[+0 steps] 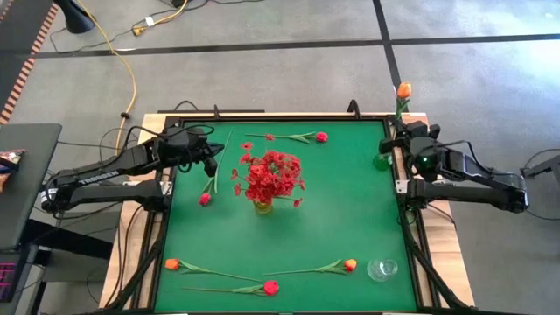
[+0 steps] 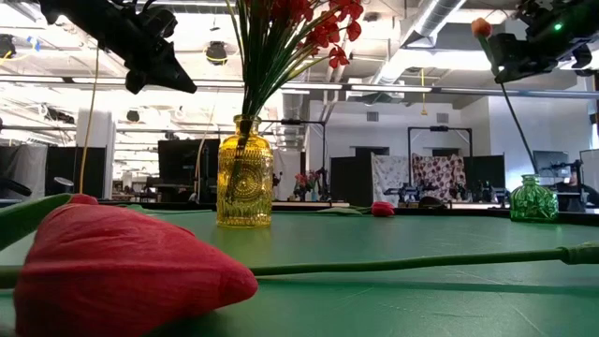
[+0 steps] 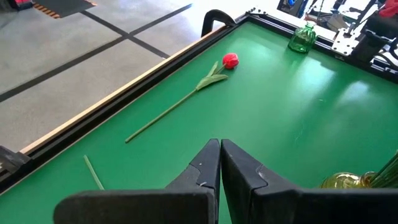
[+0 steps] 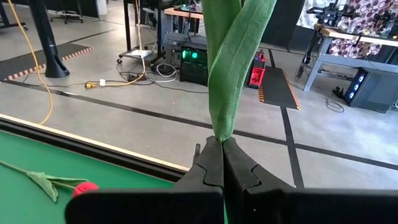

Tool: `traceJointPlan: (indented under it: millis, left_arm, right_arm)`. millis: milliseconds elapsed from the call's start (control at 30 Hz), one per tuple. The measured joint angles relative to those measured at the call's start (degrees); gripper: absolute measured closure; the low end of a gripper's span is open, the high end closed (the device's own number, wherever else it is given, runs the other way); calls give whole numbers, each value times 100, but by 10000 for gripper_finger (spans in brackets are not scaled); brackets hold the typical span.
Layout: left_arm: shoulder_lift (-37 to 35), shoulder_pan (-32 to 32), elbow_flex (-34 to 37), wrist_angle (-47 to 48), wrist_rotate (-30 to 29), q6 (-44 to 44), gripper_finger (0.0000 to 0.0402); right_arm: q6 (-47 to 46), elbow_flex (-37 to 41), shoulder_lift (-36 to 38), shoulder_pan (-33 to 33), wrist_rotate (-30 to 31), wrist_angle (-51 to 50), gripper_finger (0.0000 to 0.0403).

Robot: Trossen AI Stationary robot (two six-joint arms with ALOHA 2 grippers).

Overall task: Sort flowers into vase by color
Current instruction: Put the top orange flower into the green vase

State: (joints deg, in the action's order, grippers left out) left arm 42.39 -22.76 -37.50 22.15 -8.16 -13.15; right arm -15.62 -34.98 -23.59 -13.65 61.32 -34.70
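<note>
green table (image 1: 350,210) | right claw (image 4: 222,163) clamps orange tulip (image 1: 403,90) stem upright, bud up

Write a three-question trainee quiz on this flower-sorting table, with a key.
1. True or false: the yellow vase holds bushy red flowers.
2. What does the right hand grip? A) an orange tulip by its stem B) the green vase C) nothing
3. Fill in: the clear vase stands ____.

Key: 1 true; 2 A; 3 empty
</note>
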Motion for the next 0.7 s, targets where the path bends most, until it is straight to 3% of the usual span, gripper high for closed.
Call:
traceJointPlan:
  millis: [700]
  left_arm:
    - [0, 0, 0, 0, 4, 47, 401]
  right_arm:
    - [0, 2, -109, 0, 220, 42, 388]
